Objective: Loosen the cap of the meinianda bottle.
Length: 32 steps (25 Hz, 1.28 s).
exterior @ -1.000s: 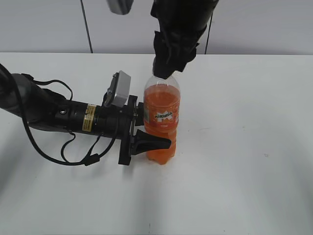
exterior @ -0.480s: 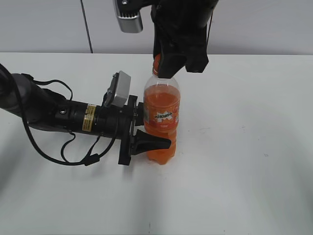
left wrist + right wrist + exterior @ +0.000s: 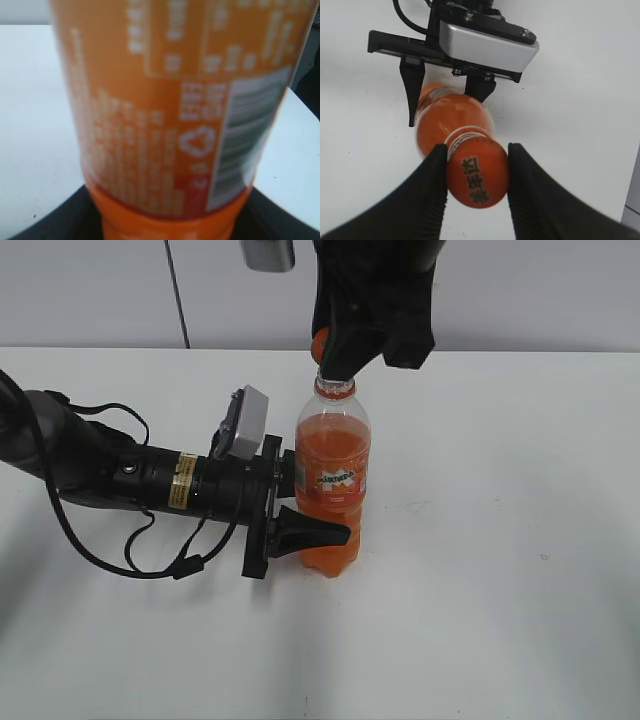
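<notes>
The right tool (image 3: 476,172) is clamped on the cap (image 3: 477,172), at 12 o'clock above the meinianda bottle (image 3: 332,485), which stands on the bench (image 3: 500,540), clasped by the left tool (image 3: 290,505).

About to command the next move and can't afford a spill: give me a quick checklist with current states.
1. Left hand clamps the meinianda bottle, one finger on each side of its lower body: ok.
2. Bottle stands upright on the table: ok.
3. Right hand is shut on the cap: ok.
4. Cap is free of the neck: it appears lifted above it in the exterior view: ok.
5. No soda is visible on the table: ok.
6. Firmness of the grip on the cap: cannot tell.
</notes>
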Tool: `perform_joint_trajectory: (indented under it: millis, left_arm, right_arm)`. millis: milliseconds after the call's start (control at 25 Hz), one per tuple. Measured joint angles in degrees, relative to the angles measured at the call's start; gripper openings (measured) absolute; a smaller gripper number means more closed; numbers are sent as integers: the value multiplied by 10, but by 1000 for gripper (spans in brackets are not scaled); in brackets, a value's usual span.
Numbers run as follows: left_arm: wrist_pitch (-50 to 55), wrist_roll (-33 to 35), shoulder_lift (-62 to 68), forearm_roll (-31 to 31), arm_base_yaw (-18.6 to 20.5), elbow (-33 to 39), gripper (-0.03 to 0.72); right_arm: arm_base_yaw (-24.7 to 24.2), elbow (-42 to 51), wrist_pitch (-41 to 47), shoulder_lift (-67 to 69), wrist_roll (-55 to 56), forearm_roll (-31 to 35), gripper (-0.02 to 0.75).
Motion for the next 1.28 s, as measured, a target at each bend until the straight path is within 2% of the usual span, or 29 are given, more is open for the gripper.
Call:
perform_joint_trajectory:
  millis: [280,760,880,1040,1280]
  left_arm:
    - [-1,0,0,0,-1,0,395]
    - [-1,0,0,5,-1,0,395]
    - [-3,0,0,11,-1,0,395]
    - [-5,0,0,14,-1,0,395]
    - [-6,0,0,15,-1,0,395]
  right_arm:
    - [0,-1,-2,-19,52,11,276]
    - [-18,-7,-2,-32,457,16,275]
    - [-45,2,-2,-33,509,7,275]
    - [-108,45,-2,-48,555,3,275]
    - [-218,194,-94,-103,599,3,275]
